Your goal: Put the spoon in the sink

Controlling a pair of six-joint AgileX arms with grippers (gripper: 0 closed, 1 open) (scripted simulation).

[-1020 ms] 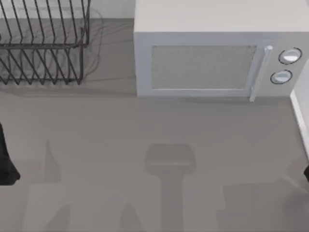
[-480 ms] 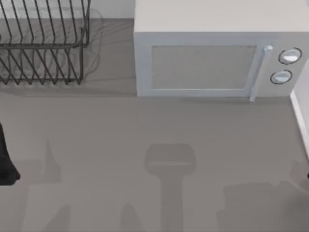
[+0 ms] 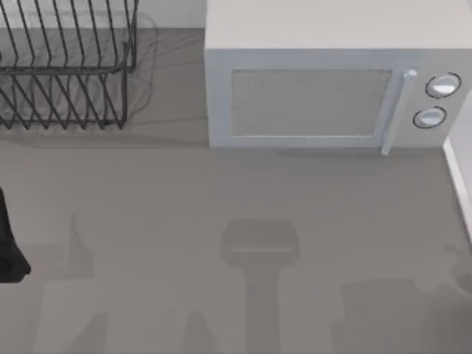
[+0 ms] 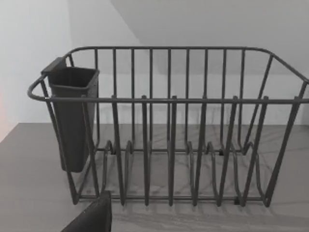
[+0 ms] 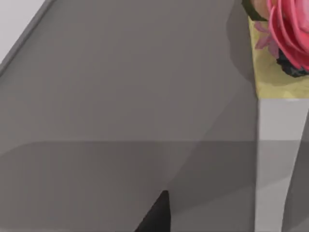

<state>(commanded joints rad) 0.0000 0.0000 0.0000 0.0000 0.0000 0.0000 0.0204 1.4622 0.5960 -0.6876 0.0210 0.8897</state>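
Grey counter [image 3: 243, 192]: matte and bare through the middle, crossed by soft arm shadows.
Dish rack [image 3: 63, 66]: thin dark wire loops, open-sided so plates drain, at the far left; a dark plastic cutlery cup [image 4: 72, 116] hangs on its rim.
Microwave [image 3: 324, 81]: pale boxy shell, mesh door, two round knobs, pushed to the back.
Left arm [image 3: 9, 240]: dark bulk parked at the left edge; whether its fingers are clenched or released, I cannot tell.
Right wrist view: grey surface, pink flower [image 5: 289, 29] on yellow; finger state cannot be told.
Spoon and sink: unseen here; the task looks barely begun.
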